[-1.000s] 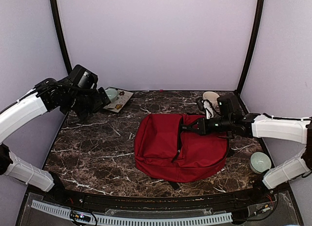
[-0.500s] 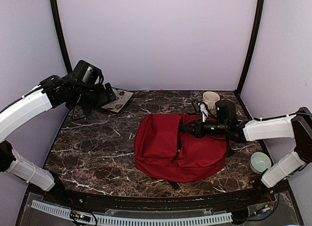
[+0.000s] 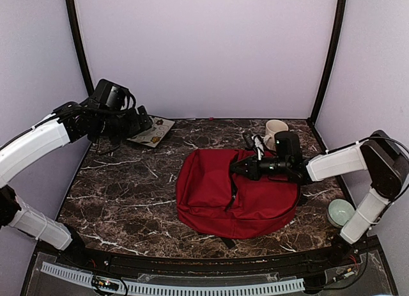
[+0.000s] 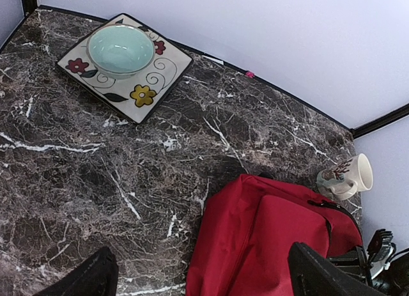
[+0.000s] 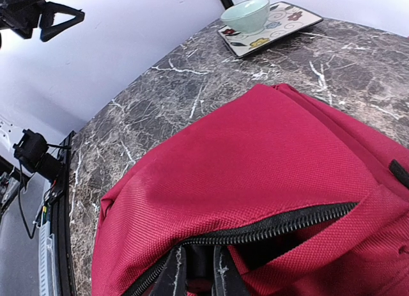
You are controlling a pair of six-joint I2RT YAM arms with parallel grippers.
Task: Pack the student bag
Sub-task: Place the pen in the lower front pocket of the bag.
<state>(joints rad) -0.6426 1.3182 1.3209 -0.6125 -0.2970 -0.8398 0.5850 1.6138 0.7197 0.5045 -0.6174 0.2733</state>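
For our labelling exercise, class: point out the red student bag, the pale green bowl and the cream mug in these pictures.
student bag [image 3: 211, 194], top external view, on its red front panel.
bowl [image 4: 121, 48], left wrist view, inside its pale green hollow.
mug [image 4: 345, 179], left wrist view, on its side wall.

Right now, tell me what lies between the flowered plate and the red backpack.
Only bare marble tabletop; the left wrist view shows nothing between plate and backpack.
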